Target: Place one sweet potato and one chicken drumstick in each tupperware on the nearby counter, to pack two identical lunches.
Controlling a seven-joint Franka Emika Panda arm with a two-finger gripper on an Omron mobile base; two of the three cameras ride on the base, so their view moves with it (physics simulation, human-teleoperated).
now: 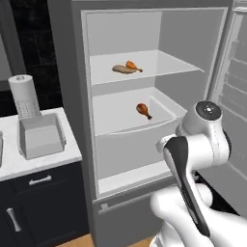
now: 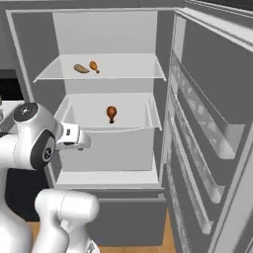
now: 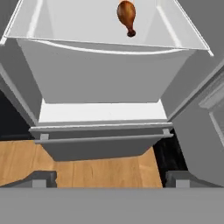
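1. The fridge (image 1: 159, 29) stands open, its door (image 2: 212, 123) swung out to the right, with white shelves inside.
2. On the upper shelf (image 1: 164, 65) lie a sweet potato (image 1: 123, 70) and a chicken drumstick (image 1: 132, 65), touching or nearly so at the left of the shelf. The sweet potato's long axis runs roughly left to right. This drumstick's meaty end is toward the back left and its bone end points right and slightly forward.
3. In the right base view the same pair sits apart from the shelf's left edge, sweet potato (image 2: 81, 68) to the left of the drumstick (image 2: 93, 66).
4. A second drumstick (image 1: 143, 110) lies alone on the white shelf (image 1: 111, 120) below. Its fat end is toward the back and its thin bone end points toward the front of the fridge, slightly right in the left base view.
5. In the hand view that second drumstick (image 3: 127, 15) sits near the top, bone end pointing down toward the shelf's front lip.
6. The end effector (image 3: 109, 180) is spread wide and holds nothing; its two finger tips stand far apart over the wooden floor (image 3: 87, 168) in front of the fridge's bottom drawer.
7. One tupperware (image 1: 41, 136) sits empty on the counter (image 1: 29, 161) left of the fridge, just in front of a paper towel roll (image 1: 24, 96).
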